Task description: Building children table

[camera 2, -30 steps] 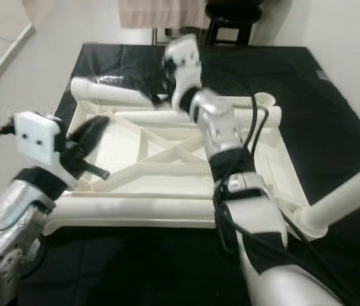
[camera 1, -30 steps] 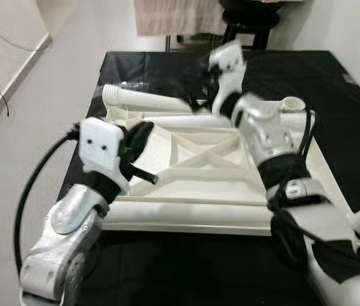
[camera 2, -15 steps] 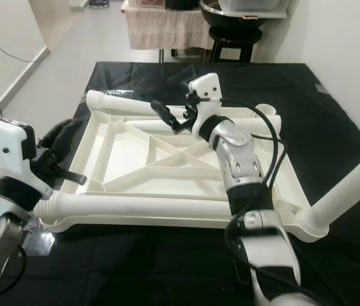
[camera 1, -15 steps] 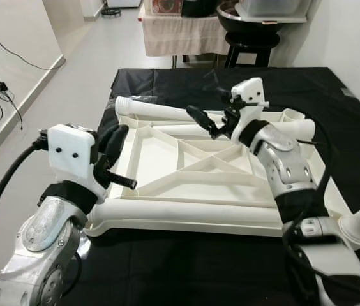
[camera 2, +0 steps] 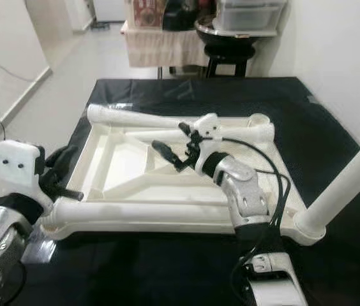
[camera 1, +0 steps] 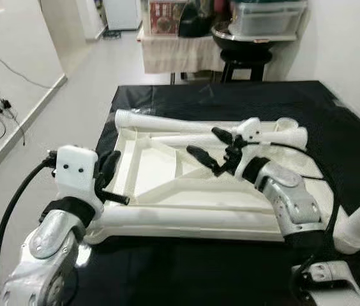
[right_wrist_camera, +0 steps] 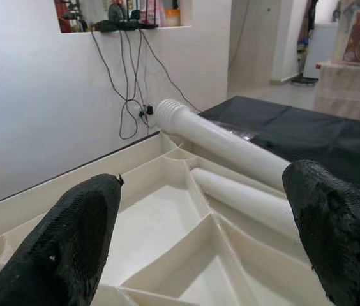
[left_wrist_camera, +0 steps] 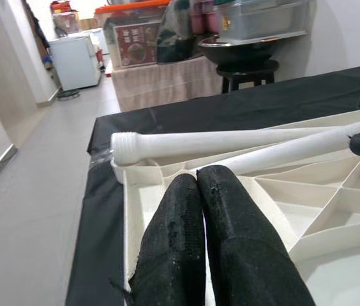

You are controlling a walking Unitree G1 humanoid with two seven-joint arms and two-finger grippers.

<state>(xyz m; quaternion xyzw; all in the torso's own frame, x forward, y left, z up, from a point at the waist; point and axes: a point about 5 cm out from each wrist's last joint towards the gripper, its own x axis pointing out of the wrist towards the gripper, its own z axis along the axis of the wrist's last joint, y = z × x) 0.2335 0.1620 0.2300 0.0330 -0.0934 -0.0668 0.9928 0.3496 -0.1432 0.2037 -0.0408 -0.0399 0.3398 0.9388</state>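
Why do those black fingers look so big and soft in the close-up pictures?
Left wrist view: the left gripper sits right at the lens, slightly soft, while the table leg beyond is crisp. Right wrist view: the right gripper fingertips are likewise near and blurred. Eye views: sharp, evenly lit.

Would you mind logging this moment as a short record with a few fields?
surface: black mat on a table
workpiece: white table top, lying ribbed underside up
loose legs: threaded leg along the far edge
left gripper: shut, holding nothing, by the near left corner
right gripper: open, above the ribs, holding nothing
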